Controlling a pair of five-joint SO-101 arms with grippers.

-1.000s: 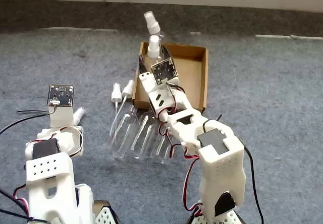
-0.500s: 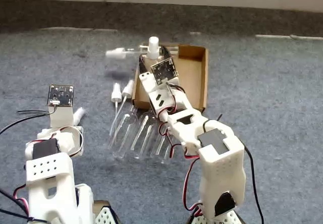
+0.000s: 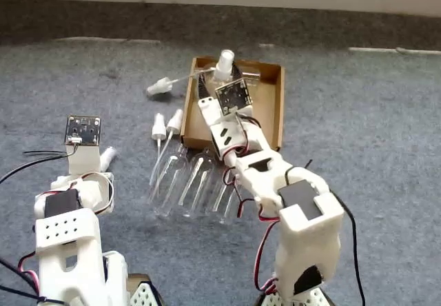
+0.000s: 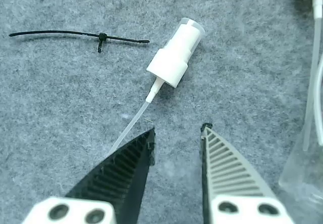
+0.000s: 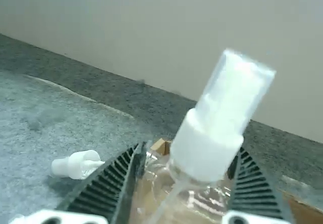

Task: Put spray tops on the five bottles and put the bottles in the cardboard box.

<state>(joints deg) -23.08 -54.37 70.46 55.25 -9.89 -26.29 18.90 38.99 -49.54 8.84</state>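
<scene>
Bottle [image 5: 218, 123] with a white spray top is sitting upright between the right gripper's [image 5: 191, 151] fingers [image 5: 108, 183], which are part open around the neck. In the high view this pair is over the far left part of the cardboard box [image 3: 269, 109], the spray top pointing up above the wrist.

Just beside it, a second bottle [image 3: 191, 78] is lying on its side across the box's left wall, its body reaching into the box and its spray top slid out of the neck and sticking out over the grey bench [image 3: 372, 147].

Three clear uncapped bottles [image 3: 196, 180] are lying side by side on the bench, just in front of the box's near left corner and partly under the right arm. Two loose spray tops [image 3: 159, 125] are lying near their necks, just off the box's left wall.

Further left, the left gripper [image 4: 177, 130] is pointing down at the bench with its fingers [image 4: 126, 168] standing apart and gripping nothing. Another loose spray top [image 4: 174, 52] is lying on the bench beyond the fingertips, its thin tube running back to the black finger. A black cable tie [image 4: 101, 36] is lying near that spray top.
</scene>
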